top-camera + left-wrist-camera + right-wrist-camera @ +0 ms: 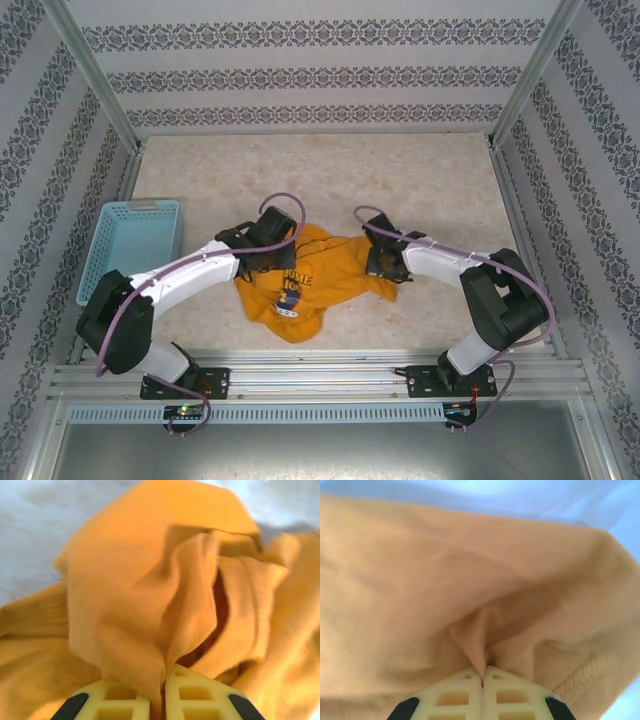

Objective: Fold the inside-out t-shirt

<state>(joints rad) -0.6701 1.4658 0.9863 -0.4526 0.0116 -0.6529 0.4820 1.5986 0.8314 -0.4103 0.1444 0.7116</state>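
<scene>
The t-shirt (340, 265) was seen crumpled on the worktop (330, 170), no fold made; it was pinched by the left claw (162, 687) and the right claw (482, 677).

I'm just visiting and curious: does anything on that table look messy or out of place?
The orange t-shirt lies crumpled in a heap, not flat, its printed emblem creased. The left gripper and right gripper are each shut on a pinch of its fabric. Nothing looks spilled or damaged.

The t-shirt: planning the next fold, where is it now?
Top view: the t-shirt lies crumpled at the near middle of the table, the left gripper shut on its left side, the right gripper on its right.
</scene>
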